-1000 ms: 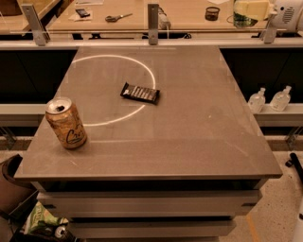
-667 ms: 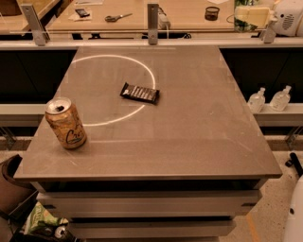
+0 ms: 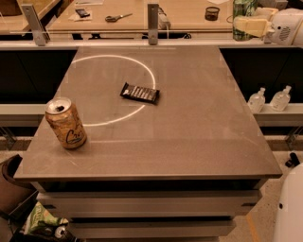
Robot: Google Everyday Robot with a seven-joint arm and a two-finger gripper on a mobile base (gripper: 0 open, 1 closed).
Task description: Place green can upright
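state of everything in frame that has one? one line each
green can: upright, by the gripper, top right, off the table
gripper: top right, beyond the table's far edge, against the green can
orange-tan can: upright, opened, table's near-left
candy bar: wrapped, lying flat across the white ring
two bottles: upright, on the ledge right of the table

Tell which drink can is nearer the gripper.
The green-and-white patterned aluminium can, top right, right at the cream gripper. The orange-tan can with script lettering stands far off, on the table at its near-left.
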